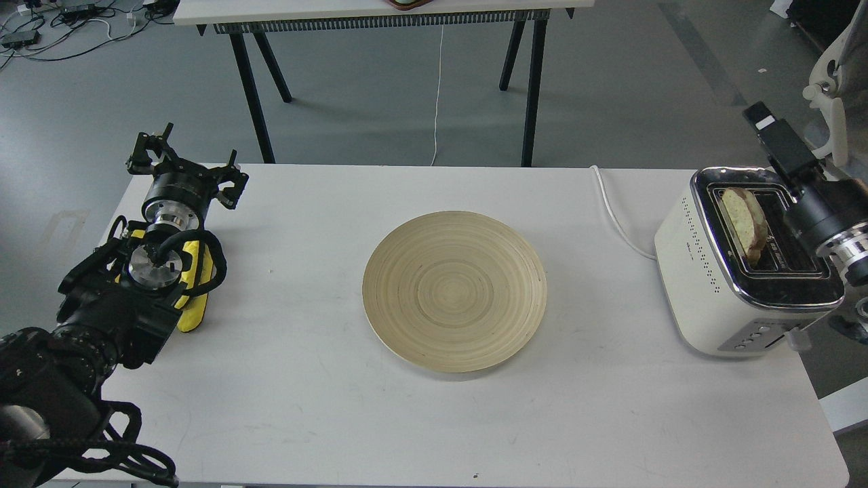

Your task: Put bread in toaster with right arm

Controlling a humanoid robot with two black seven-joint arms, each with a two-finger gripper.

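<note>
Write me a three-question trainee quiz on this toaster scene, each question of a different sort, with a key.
1. True or false: the bread lies flat on the plate.
2. Which toaster slot holds the bread? A) the slot nearer the plate B) the slot farther from the plate C) neither slot
3. Fill in: the white cord runs across the table to the ____.

Key
1. False: the plate is bare, and the bread stands in the toaster, its upper part sticking out.
2. A
3. toaster

Note: the right hand is above the toaster's far end, apart from the bread; the left hand is at the table's far left corner.
</note>
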